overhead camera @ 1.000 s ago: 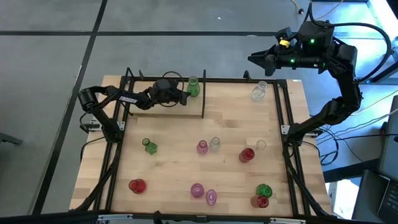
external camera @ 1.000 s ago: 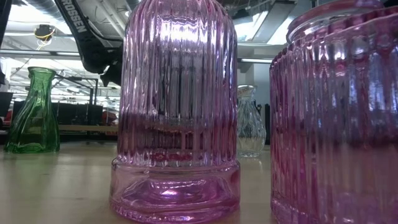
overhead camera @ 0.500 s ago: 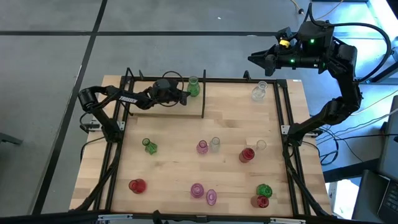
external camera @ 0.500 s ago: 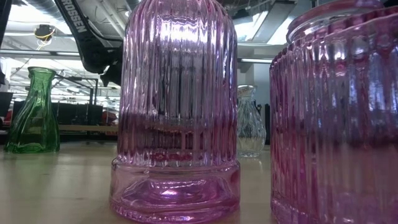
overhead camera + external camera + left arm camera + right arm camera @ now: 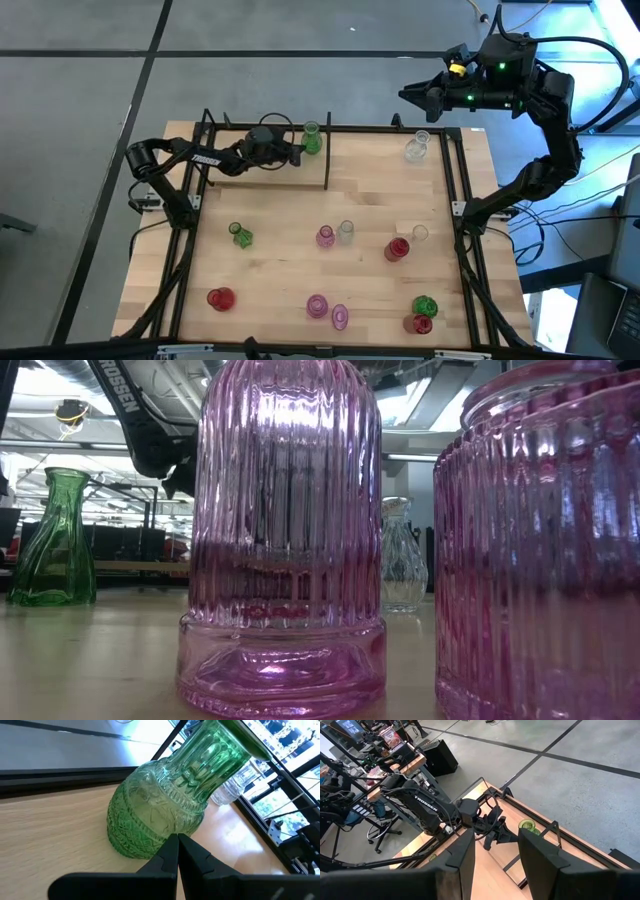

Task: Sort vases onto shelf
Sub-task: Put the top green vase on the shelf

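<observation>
A green ribbed vase (image 5: 311, 140) stands upright on its base at the far right end of the light-wood shelf (image 5: 258, 168). My left gripper (image 5: 298, 152) lies level over the shelf with its fingers shut. Its tips (image 5: 178, 840) are at the vase's bulging lower body (image 5: 150, 822). My right gripper (image 5: 408, 94) hangs open and empty, high above the table's far right edge. Several other vases stand on the tabletop: green (image 5: 240, 236), pink (image 5: 325, 236), red (image 5: 397, 248), clear (image 5: 416, 148). My left gripper's shut fingertips point level from the table's left at the low side of the green vase's body (image 5: 159, 839). I cannot tell whether they touch it or stop just short. The vase stands upright on the shelf.
Black rods and posts (image 5: 328, 150) edge the shelf. A black frame (image 5: 455, 190) runs along the table's sides. More vases stand near the front: red (image 5: 220, 298), pink (image 5: 317, 306), green (image 5: 424, 305). Two pink vases (image 5: 285, 530) fill the low view.
</observation>
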